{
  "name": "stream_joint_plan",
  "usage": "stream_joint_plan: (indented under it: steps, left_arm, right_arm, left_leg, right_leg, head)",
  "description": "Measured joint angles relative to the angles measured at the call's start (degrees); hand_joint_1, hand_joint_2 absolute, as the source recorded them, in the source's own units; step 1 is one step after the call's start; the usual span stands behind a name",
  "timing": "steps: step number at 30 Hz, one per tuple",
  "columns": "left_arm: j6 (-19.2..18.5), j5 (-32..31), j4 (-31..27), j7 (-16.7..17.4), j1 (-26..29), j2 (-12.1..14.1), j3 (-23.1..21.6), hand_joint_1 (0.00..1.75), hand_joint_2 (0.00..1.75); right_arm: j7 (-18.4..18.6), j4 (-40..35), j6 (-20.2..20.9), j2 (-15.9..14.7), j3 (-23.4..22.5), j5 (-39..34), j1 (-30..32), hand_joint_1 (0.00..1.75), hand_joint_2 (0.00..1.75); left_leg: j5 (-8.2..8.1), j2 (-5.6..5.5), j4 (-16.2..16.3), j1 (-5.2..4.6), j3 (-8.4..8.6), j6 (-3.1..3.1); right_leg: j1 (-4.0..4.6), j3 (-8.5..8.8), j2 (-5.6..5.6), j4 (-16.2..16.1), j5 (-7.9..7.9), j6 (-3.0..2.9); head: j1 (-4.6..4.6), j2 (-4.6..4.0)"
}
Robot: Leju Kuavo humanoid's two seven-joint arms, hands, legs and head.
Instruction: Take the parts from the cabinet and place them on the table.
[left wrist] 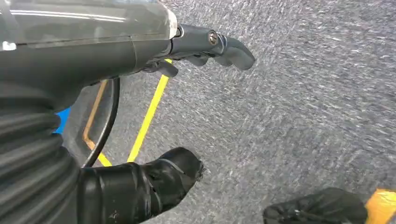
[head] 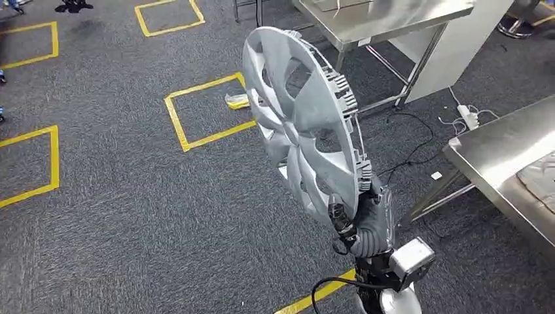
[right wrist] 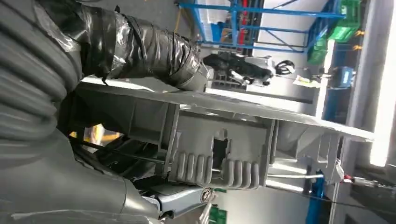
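The silver wheel cover [head: 304, 124] is standing upright above the carpet, its lower rim pinched by the right hand [head: 357, 219]. The left hand [left wrist: 187, 112] is hanging with fingers apart, holding nothing. Carrying appears underway; next, reaching the steel table [head: 504, 154] and lowering the cover flat.

front-left: open carpet [head: 131, 216] | right – steel table [head: 517, 150] blocks | ahead – second table [head: 393, 19]
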Motion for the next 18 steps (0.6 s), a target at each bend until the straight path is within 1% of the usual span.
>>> stream_joint_plan:
  steps: [1,2,3,4,5,6,7,8,9,10,11,12,13,14,15,16,17,18]
  left_arm:
    - [0.0,-0.1,0.0,-0.1,0.0,-0.2,0.0,0.0,1.75]
    - [0.0,-0.1,0.0,-0.1,0.1,-0.1,0.0,0.0,1.75]
    - [0.0,-0.2,0.0,0.0,0.1,-0.1,0.0,0.0,1.75]
    - [0.0,-0.2,0.0,0.1,0.3,-0.1,0.0,0.0,1.75]
    - [0.0,-0.2,0.0,0.2,0.3,-0.1,0.0,0.0,1.75]
    - [0.0,-0.3,0.0,0.2,0.4,-0.1,0.0,0.0,1.75]
    - [0.0,-0.3,0.0,0.2,0.4,-0.1,0.0,0.0,1.75]
    - [0.0,-0.3,0.0,0.2,0.3,-0.1,0.0,0.0,1.75]
    - [0.0,-0.3,0.0,0.1,0.3,-0.1,0.0,0.0,1.75]
    - [0.1,-0.3,0.0,0.1,0.3,-0.2,0.0,0.0,1.75]
    - [0.2,-0.3,0.0,0.1,0.4,-0.2,0.0,0.0,1.75]
    - [0.3,-0.2,0.0,0.0,0.3,-0.2,0.0,0.0,1.75]
    - [0.3,-0.2,0.0,-0.2,0.4,-0.2,0.1,0.0,1.75]
    - [0.3,-0.2,0.0,-0.4,0.2,-0.2,0.1,0.0,1.75]
    - [0.3,-0.2,0.0,-0.5,0.1,-0.2,0.1,0.0,1.75]
    - [0.4,-0.2,0.0,-0.7,0.0,-0.2,0.1,0.0,1.75]
    - [0.5,-0.2,0.0,-0.7,-0.1,-0.2,0.1,0.0,1.75]
    - [0.6,-0.2,0.0,-0.9,0.0,-0.2,0.1,0.0,1.75]
  right_arm:
    - [0.0,0.0,0.0,0.0,0.0,0.0,0.1,1.75,1.75]
    - [0.0,-0.1,0.0,-0.1,0.0,0.0,0.3,1.75,1.75]
    - [-0.1,-0.2,0.0,-0.1,0.0,0.0,0.3,1.75,1.75]
    - [-0.1,-0.2,0.1,-0.1,0.0,0.0,0.3,1.75,1.75]
    - [-0.2,-0.2,0.1,-0.1,0.0,0.0,0.4,1.75,1.75]
    - [-0.2,-0.2,0.1,-0.2,0.0,0.1,0.5,1.75,1.75]
    - [-0.2,-0.2,0.0,-0.2,0.0,0.2,0.7,1.75,1.75]
    - [-0.3,-0.2,-0.2,-0.2,0.0,0.2,0.8,1.75,1.75]
    - [-0.3,-0.2,-0.3,-0.2,0.0,0.2,0.8,1.75,1.75]
    - [-0.3,-0.2,-0.5,-0.2,0.0,0.2,0.8,1.75,1.75]
    - [-0.3,-0.3,-0.6,-0.2,0.0,0.2,0.8,1.75,1.75]
    - [-0.3,-0.3,-0.6,-0.2,0.0,0.2,0.7,1.75,1.75]
    - [-0.3,-0.4,-0.6,-0.2,0.0,0.1,0.7,1.75,1.75]
    - [-0.3,-0.4,-0.6,-0.2,0.0,0.1,0.7,1.75,1.75]
    - [-0.3,-0.4,-0.6,-0.2,0.0,0.1,0.7,1.75,1.75]
    - [-0.3,-0.4,-0.6,-0.2,0.0,0.1,0.7,1.75,1.75]
    - [-0.3,-0.4,-0.6,-0.2,0.0,0.1,0.8,1.75,1.75]
    - [-0.2,-0.5,-0.6,-0.2,0.0,0.0,0.5,1.75,1.75]
  left_leg:
    - [0.42,0.84,-0.8,0.82,0.28,0.58]
    - [0.55,1.6,-1.0,0.63,0.55,0.88]
    - [0.56,2.21,-1.1,0.56,0.59,1.26]
    - [0.5,2.85,-1.1,0.41,0.58,1.35]
    - [0.44,3.68,-1.0,0.27,0.6,1.43]
    - [0.36,4.42,-1.0,0.2,0.59,1.53]
    - [0.28,5.1,-1.0,0.2,0.66,1.5]
    - [0.15,5.75,-1.0,0.2,0.8,1.42]
    - [-0.04,6.36,-1.0,0.2,1.04,1.26]
    - [-0.3,7.02,-1.0,0.2,1.41,1.07]
    - [-0.51,7.45,-1.0,0.12,1.7,0.8]
    - [-0.69,7.91,-0.9,-0.34,1.67,0.5]
    - [-0.73,8.3,-1.0,-0.33,1.69,0.31]
    - [-0.84,8.94,-1.0,-0.53,1.88,0.11]
    - [-0.83,9.55,-1.2,-0.49,2.1,-0.06]
    - [-1.01,10.11,-1.3,-0.45,2.4,-0.48]
    - [-1.86,7.93,-0.6,-0.12,2.22,-0.83]
    - [-3.31,5.38,1.5,-0.08,1.34,-0.9]
  right_leg:
    - [0.13,-0.06,0.35,0.2,-0.16,0.28]
    - [0.35,-0.43,-2.7,1.2,-1.06,0.52]
    - [0.4,-1.69,-5.22,4.2,-3.11,0.72]
    - [0.29,-3.61,-6.42,8.3,-5.24,1.0]
    - [0.1,-5.85,-6.95,13.1,-7.28,1.22]
    - [-0.01,-7.45,-7.12,16.4,-8.18,1.36]
    - [-0.08,-7.86,-7.24,17.1,-7.7,1.43]
    - [-0.11,-6.89,-7.39,15.0,-5.88,1.46]
    - [-0.09,-4.53,-7.72,10.6,-3.33,1.34]
    - [-0.01,-1.3,-8.67,4.5,-0.58,1.06]
    - [0.36,0.64,-10.99,0.3,-0.2,0.63]
    - [1.28,1.02,-12.11,-0.2,-0.63,0.2]
    - [1.17,0.92,-11.22,-0.2,-0.53,-0.14]
    - [1.19,0.77,-10.67,-0.2,-0.53,-0.19]
    - [1.3,0.68,-9.99,-0.2,-0.56,-0.37]
    - [0.94,0.84,-9.28,-0.6,-0.33,-0.91]
    - [0.54,1.15,-8.91,-1.0,-0.1,-1.26]
    - [0.4,1.13,-8.4,-1.1,0.0,-1.65]
  head:
    - [-0.06,0.0]
    - [0.05,0.0]
    - [0.44,0.0]
    - [0.46,0.0]
    - [0.44,0.0]
    - [0.46,0.0]
    - [0.44,0.0]
    - [0.46,0.0]
    - [0.44,0.0]
    - [0.46,0.0]
    - [0.46,0.0]
    - [0.46,0.0]
    - [0.37,0.0]
    - [0.4,0.0]
    - [0.37,0.0]
    - [0.39,0.0]
    - [0.39,0.0]
    - [0.39,0.0]
